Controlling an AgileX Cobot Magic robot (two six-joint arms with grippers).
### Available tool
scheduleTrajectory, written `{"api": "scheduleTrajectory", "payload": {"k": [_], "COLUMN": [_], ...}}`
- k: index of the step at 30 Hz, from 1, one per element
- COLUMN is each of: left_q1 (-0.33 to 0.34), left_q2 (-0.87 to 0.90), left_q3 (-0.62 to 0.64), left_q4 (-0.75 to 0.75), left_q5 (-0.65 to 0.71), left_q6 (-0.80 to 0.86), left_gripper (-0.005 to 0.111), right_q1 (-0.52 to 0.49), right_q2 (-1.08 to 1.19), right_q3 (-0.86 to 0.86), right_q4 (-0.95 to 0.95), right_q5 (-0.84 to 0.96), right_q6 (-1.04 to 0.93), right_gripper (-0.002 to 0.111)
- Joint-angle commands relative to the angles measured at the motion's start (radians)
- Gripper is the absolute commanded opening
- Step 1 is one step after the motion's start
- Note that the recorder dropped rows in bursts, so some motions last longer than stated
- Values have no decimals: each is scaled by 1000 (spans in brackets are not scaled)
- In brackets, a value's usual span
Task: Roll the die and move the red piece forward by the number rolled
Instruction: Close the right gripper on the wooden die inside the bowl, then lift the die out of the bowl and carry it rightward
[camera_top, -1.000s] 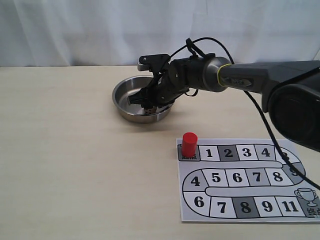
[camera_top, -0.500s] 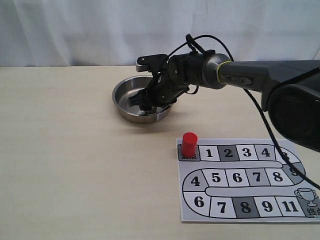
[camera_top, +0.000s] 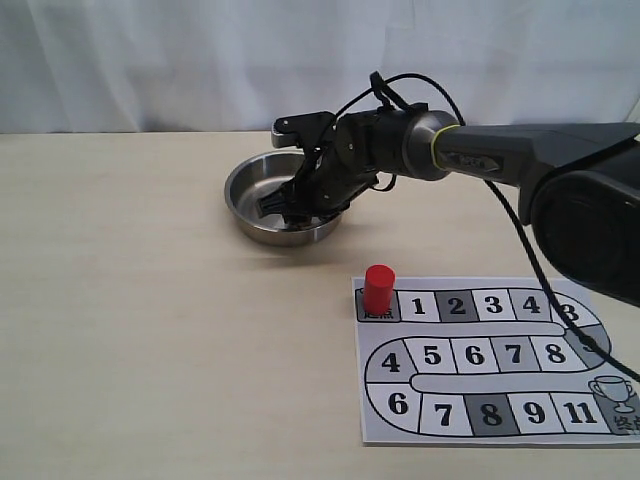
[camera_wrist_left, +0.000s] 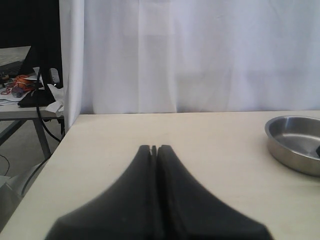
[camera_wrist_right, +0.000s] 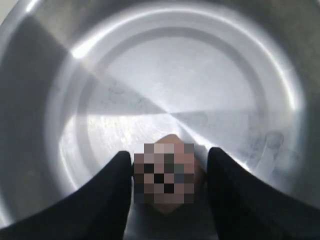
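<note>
The beige die sits between the black fingers of my right gripper, low inside the steel bowl. The fingers stand close against its sides, shut on it. Seen from outside, the right gripper reaches down into the bowl and hides the die. The red piece stands upright on the start square at the top left of the number board. My left gripper is shut on nothing above bare table, out of the exterior view.
The right arm and its cable stretch from the right edge over the table above the board. The bowl lies at the edge of the left wrist view. A white curtain closes the back.
The right gripper has dipped slightly lower inside the bowl. The red piece and the board have not moved.
</note>
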Motion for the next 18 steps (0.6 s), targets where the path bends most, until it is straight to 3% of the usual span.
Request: {"api": "scheduleTrajectory", "payload": {"k": [1,18], "left_q1": [0,0], "left_q2": [-1,-1], "left_q3": [-5,-5], "left_q4": [-1,-1], "left_q5": [-11,-11], "left_q6": [-2,-2], "left_gripper": [0,0], "right_q1": [-2,-2], "right_q2": [6,-105], "right_q3": [-27,-134], "right_q4": [-9,-14], "right_q5": [-4,214], "right_q6": [-8,-8], "right_gripper": [4,4]}}
